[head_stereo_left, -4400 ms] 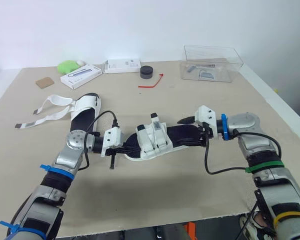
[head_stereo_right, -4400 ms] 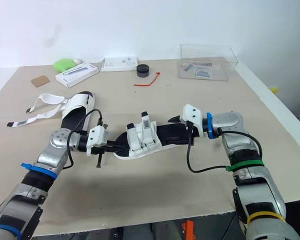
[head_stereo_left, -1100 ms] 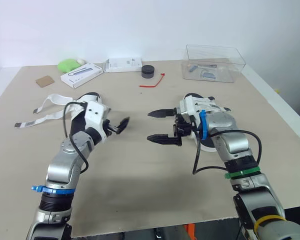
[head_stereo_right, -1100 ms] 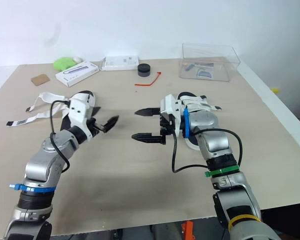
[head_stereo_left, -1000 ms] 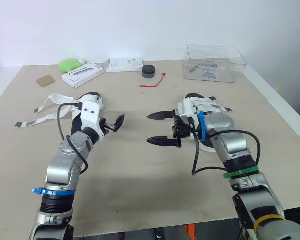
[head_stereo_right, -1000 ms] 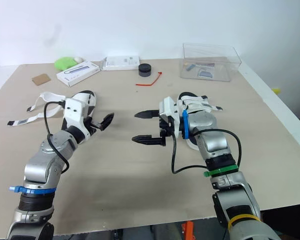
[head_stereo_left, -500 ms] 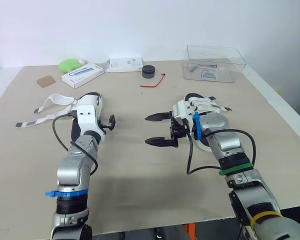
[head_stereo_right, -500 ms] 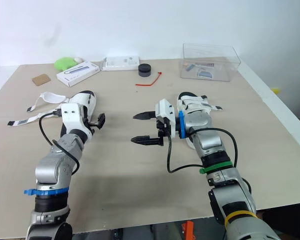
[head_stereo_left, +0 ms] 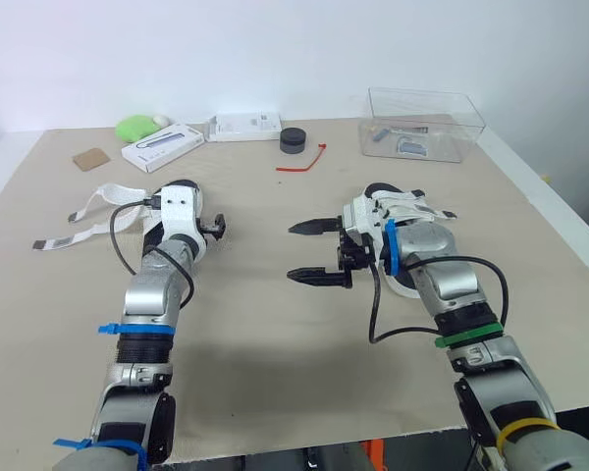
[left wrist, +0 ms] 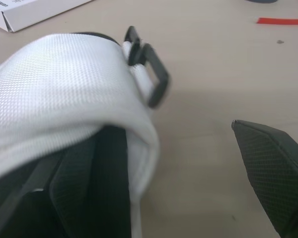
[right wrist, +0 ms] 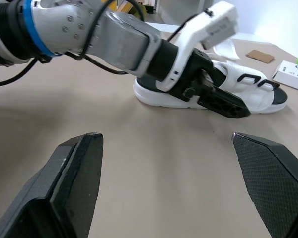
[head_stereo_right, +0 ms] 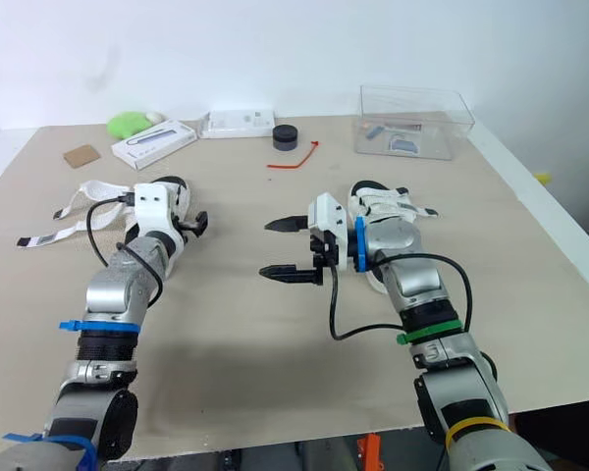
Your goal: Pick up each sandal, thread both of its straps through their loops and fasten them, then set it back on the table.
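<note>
Starting at the left of the head view, we record the loose straps [head_stereo_left: 103,192] of the unfastened sandal [left wrist: 64,89], which trail flat across the table [head_stereo_left: 275,363] toward the left edge. The sandal itself lies left of centre. We judge it light, with a firm moulded sole and a padded white upper. The straps look soft and limp, and likely to flop or twist when lifted. The soundest hold appears to be across the sole edge at mid-length, which leaves the black loops [left wrist: 151,74] free. Each strap is best pinched close to its tip for threading.

The left gripper [head_stereo_left: 214,232] sits just beside this sandal's upper with its jaws apart, holding nothing. One of its fingers [left wrist: 273,168] stands clear over bare table on the far side of the loops. We cannot tell whether the other touches the sandal.

At centre, the right gripper [head_stereo_left: 312,252] hovers above the table, spread wide and empty, pointing toward the left arm.

Right of centre, behind that arm, the second sandal [head_stereo_left: 407,204] rests on the table. Its straps lie across it, and we judge them fastened.
</note>
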